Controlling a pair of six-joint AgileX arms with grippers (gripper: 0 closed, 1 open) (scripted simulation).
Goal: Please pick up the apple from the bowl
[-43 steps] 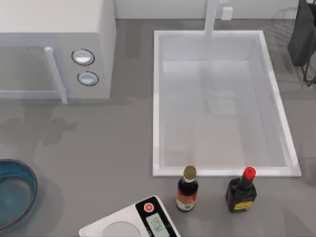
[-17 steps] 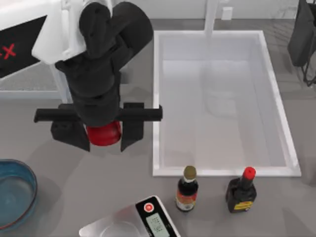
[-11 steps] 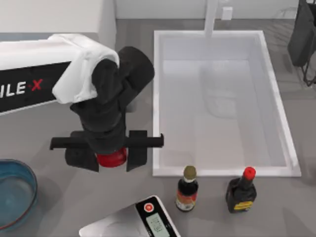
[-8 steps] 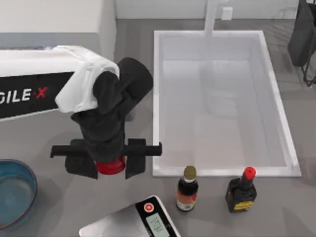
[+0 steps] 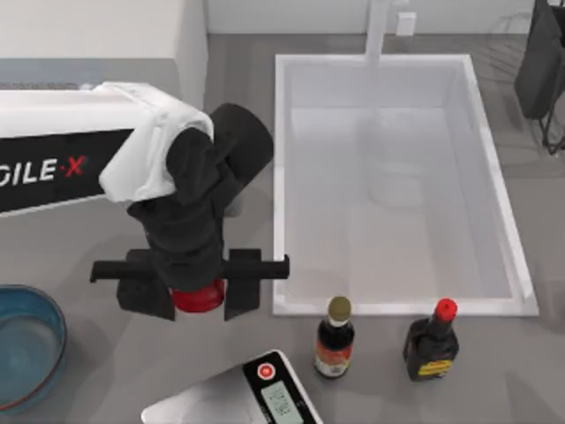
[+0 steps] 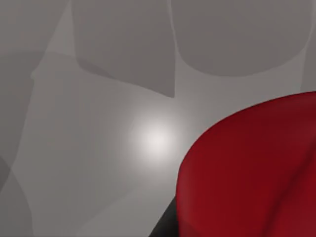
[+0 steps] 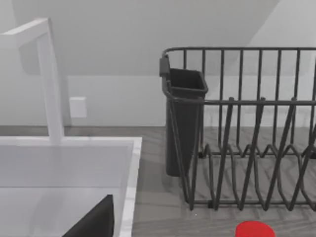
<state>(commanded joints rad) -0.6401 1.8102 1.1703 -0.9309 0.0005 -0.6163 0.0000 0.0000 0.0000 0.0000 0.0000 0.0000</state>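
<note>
Since 0.5 s ago, left tool (image 5: pixel 198 296) has barely shifted: clamped on apple (image 5: pixel 198 299), above table (image 5: pixel 106 256), clear of bowl (image 5: pixel 26 353). Pick looks done; right arm parked.

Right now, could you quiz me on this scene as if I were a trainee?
1. True or false: the apple lies in the bowl.
2. Which holds the apple? A) left gripper B) right gripper C) nothing
3. Fill in: of the two bottles, the one with the red cap stands nearer the table's ____ side.

Key:
1. False. It sits between the left gripper's fingers, apart from the bowl.
2. A.
3. Right; the gold-capped bottle stands to its left, beside the scale.
</note>
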